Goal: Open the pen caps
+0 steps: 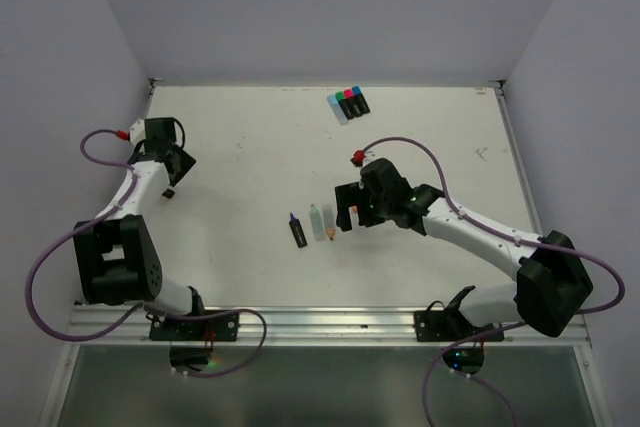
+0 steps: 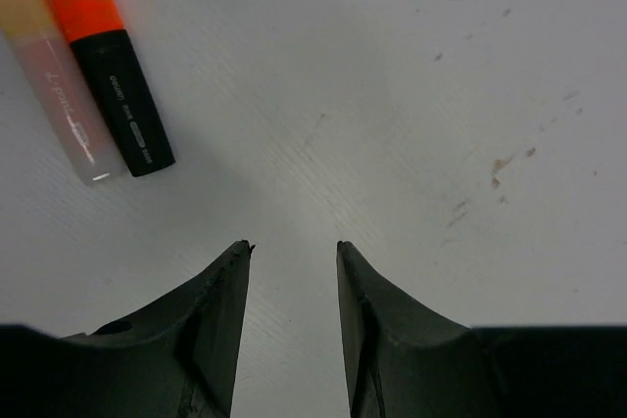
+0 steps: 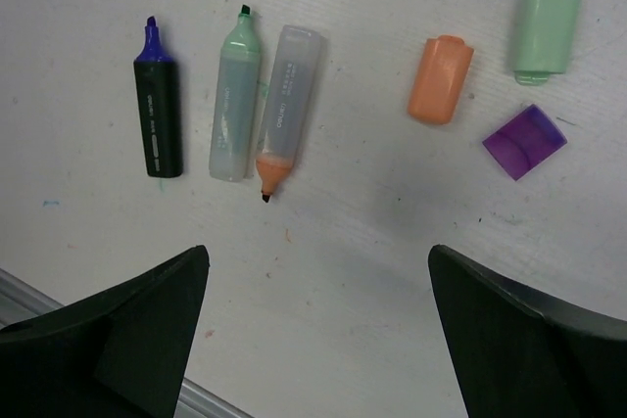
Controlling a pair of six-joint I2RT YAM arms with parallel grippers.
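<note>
Scuffed white table [image 3: 372,242], black pen body [image 3: 158,129], green-tipped pale body [image 3: 235,110], orange-tipped pale body [image 3: 286,95], side by side

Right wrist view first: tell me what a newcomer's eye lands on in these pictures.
Three uncapped pens lie side by side at upper left, with an orange cap, green cap and purple cap loose at upper right, beyond the wide-open right gripper. The left wrist view shows a capped black pen beside a pale pen, ahead of the empty left gripper.
</note>
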